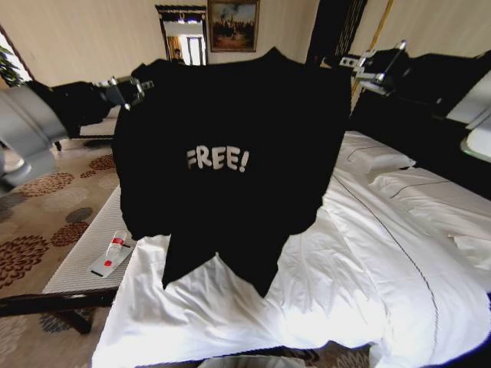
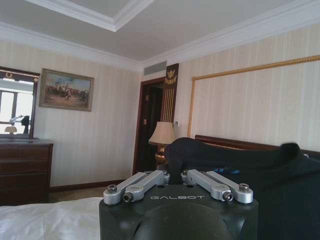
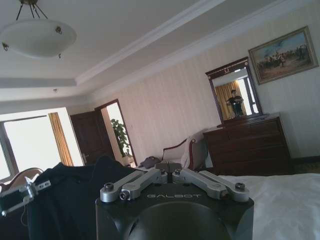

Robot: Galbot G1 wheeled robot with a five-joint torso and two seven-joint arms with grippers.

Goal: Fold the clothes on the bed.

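The black T-shirt (image 1: 230,153) is held up in the air above the bed (image 1: 368,276), spread out flat and facing the head camera, so that the white word "FREE!" (image 1: 218,159) across the chest can be read upright. It is gripped at both shoulders: the left claw (image 1: 136,90) is clenched on the shoulder seam on the robot's left, and the right claw (image 1: 367,70) is clenched on the opposite shoulder. In the left wrist view the fingers of the left claw (image 2: 176,176) are seen drawn together over a ridge of black cloth, and in the right wrist view the right claw (image 3: 167,175) is likewise pinched shut on the dark fabric.

The two arms are raised and kept well apart, and this is judged to be why the garment hangs taut across the top and falls open under its own weight. The hem is drawn into uneven points, and its lowest tips hang just over the white duvet (image 1: 253,314), near the foot of the bed. The shirt is judged to be lifted so that wrinkles may drop out and the front may be squared before it is laid flat; no fold has yet been made.

Beside the bed, a long white ribbed bench (image 1: 84,261) carries a small white and red object (image 1: 112,254), which is not touched.
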